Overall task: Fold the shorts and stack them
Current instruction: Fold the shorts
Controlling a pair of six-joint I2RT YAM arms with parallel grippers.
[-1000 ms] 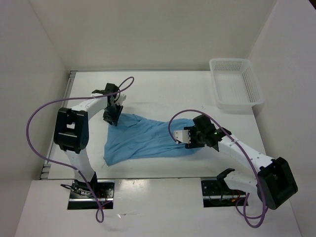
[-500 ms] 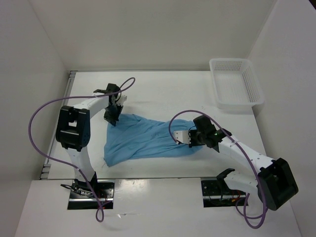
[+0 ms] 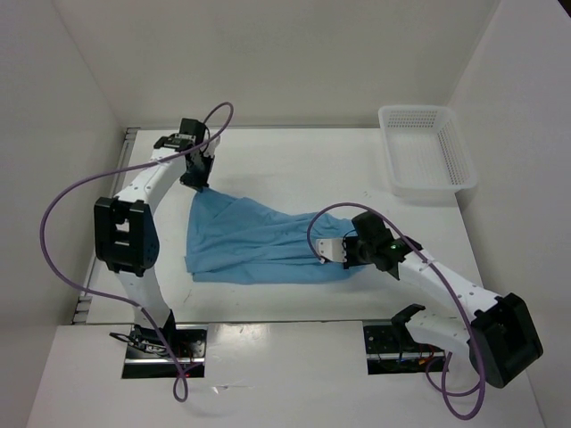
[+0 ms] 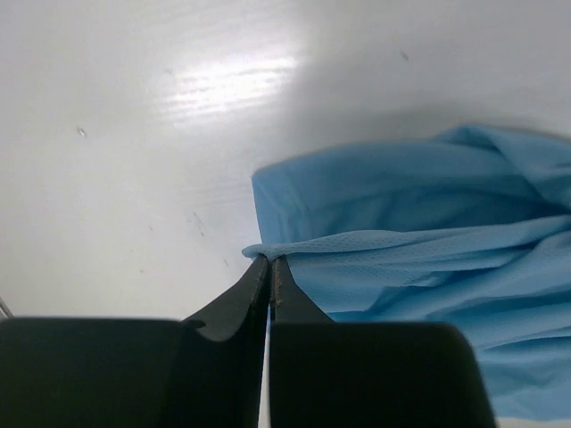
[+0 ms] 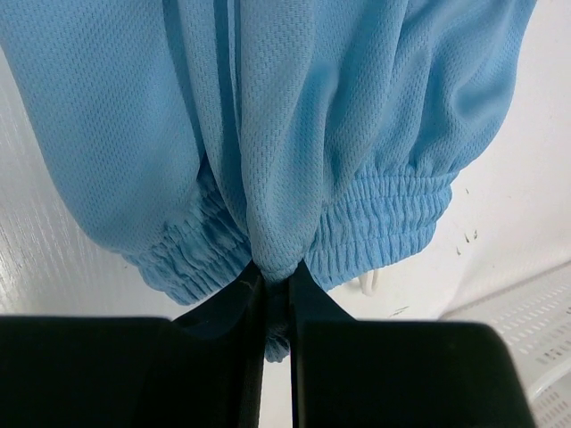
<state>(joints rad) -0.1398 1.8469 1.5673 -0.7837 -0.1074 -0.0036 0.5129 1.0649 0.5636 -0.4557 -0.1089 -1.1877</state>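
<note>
White walls enclose a white counter, viewed from above. I read the shorts as lying across the middle of the counter, wrinkled and drawn out between both hands.

I have the left hand at the garment's 11 o'clock corner. In the left wrist view its fingers are clamped together on a thin edge of the fabric, and the rest of the cloth trails away toward 3 o'clock.

I have the right hand at the garment's 3 o'clock end. In the right wrist view its fingers are pinched tight on a bunched fold at the gathered waistband. A short length of white drawstring shows just beside the fingers.

A white mesh basket sits at the counter's 1 o'clock corner, well apart from the shorts.
</note>
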